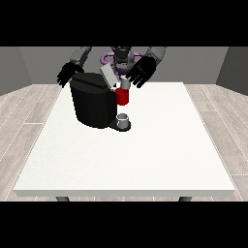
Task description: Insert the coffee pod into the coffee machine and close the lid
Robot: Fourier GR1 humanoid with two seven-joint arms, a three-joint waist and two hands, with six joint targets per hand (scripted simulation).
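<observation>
White table (145, 155) | black coffee machine (92, 104), lid (109, 76) raised | no legible writing

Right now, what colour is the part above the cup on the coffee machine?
Red, seen in the front view.

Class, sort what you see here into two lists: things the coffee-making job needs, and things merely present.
Needed: black coffee machine; its raised grey lid; red pod holder; hand at the view's right.
Merely present: small grey cup; large white table; hand at the view's left.
</observation>
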